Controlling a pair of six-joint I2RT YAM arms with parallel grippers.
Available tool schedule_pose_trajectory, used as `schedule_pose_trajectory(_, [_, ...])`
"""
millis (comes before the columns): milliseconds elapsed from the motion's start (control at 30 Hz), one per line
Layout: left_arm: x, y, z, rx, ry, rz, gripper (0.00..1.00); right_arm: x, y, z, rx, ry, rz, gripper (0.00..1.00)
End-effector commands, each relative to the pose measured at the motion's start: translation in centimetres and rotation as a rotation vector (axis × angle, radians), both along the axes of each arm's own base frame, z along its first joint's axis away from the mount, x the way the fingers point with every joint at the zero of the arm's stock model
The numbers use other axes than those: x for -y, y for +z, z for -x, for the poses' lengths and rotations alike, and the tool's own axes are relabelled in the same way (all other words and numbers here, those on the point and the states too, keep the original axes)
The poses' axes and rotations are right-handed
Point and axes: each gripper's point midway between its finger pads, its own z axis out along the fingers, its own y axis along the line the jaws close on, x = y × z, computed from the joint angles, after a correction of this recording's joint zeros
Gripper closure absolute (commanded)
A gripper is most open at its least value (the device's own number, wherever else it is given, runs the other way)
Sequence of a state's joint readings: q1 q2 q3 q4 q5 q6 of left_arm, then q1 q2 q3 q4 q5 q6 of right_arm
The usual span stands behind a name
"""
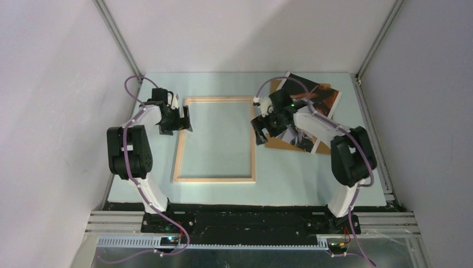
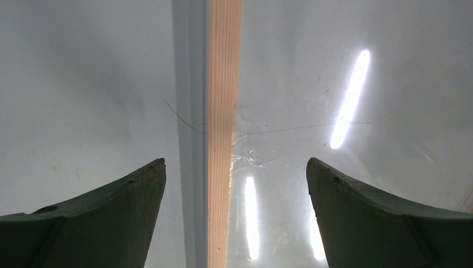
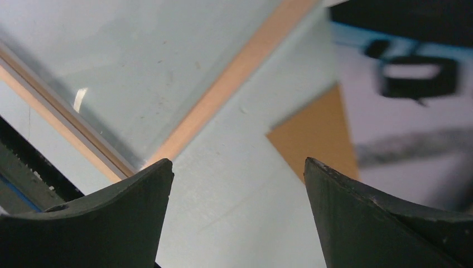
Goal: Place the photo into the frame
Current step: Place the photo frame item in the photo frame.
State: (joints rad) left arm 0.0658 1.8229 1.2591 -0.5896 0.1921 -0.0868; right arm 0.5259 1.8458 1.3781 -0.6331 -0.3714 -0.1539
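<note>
The frame (image 1: pixel 215 180), thin pale wood, lies flat in the middle of the table. My left gripper (image 1: pixel 186 119) hangs open over its left rail; in the left wrist view that rail (image 2: pixel 223 111) runs straight up between the fingers, untouched. The photo (image 1: pixel 326 98), dark with orange tones and a white border, lies at the back right, partly under my right arm. My right gripper (image 1: pixel 260 132) is open and empty just right of the frame's right rail (image 3: pixel 240 61), above bare table, with the blurred photo (image 3: pixel 401 128) to its right.
A plain brown backing board (image 1: pixel 277 143) lies under the photo, its corner (image 3: pixel 321 134) near my right fingers. A glossy pane (image 2: pixel 346 111) inside the frame reflects the lights. Grey walls and metal posts enclose the table; a black rail runs along the near edge.
</note>
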Motion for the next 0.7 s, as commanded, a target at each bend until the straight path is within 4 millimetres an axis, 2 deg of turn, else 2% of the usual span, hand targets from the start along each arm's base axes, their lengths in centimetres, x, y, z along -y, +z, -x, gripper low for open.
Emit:
schedule_pose_trajectory(0, [-0.2,6.1,-2.2,0.173,0.019,0.002,0.0,3.1,4.8,-1.8,0.166,-0.078,-0.007,0.08])
schedule_pose_trajectory(33, [0.1,6.9,-2.4,0.192,0.013,0.019,0.0,4.1,5.9,-2.4,0.205,-0.11,-0.013,0.08])
schedule_pose_trajectory(133, [1.1,9.7,-2.6,0.261,-0.01,0.049,0.0,6.4,6.7,-3.1,0.244,-0.192,-0.015,0.08])
schedule_pose_trajectory(167, [1.8,10.5,-2.7,0.28,-0.027,0.064,0.0,7.4,7.5,-3.7,0.275,-0.227,-0.027,0.08])
schedule_pose_trajectory(267, [4.0,13.3,-2.8,0.346,-0.085,0.098,0.0,9.8,8.3,-4.6,0.307,-0.321,-0.037,0.08])
schedule_pose_trajectory(467, [11.9,16.9,-2.5,0.425,-0.283,0.156,0.0,14.9,9.3,-5.7,0.336,-0.5,-0.067,0.07])
schedule_pose_trajectory(500, [12.8,16.8,-2.6,0.422,-0.303,0.159,0.0,15.3,9.8,-5.7,0.348,-0.518,-0.077,0.07])
schedule_pose_trajectory(533, [14.4,17.5,-2.7,0.439,-0.343,0.166,0.0,16.2,9.9,-5.7,0.359,-0.543,-0.082,0.07])
schedule_pose_trajectory(567, [15.1,17.2,-3.0,0.43,-0.358,0.169,0.0,16.6,10.0,-5.7,0.363,-0.557,-0.087,0.07])
schedule_pose_trajectory(600, [16.7,18.1,-3.2,0.452,-0.391,0.178,0.0,17.4,10.1,-5.8,0.371,-0.58,-0.09,0.07])
schedule_pose_trajectory(633, [17.4,17.4,-3.6,0.436,-0.404,0.181,0.0,17.8,9.9,-5.7,0.366,-0.598,-0.092,0.07])
schedule_pose_trajectory(667, [18.8,18.5,-3.9,0.461,-0.433,0.192,0.0,18.5,10.2,-6.0,0.381,-0.621,-0.098,0.07])
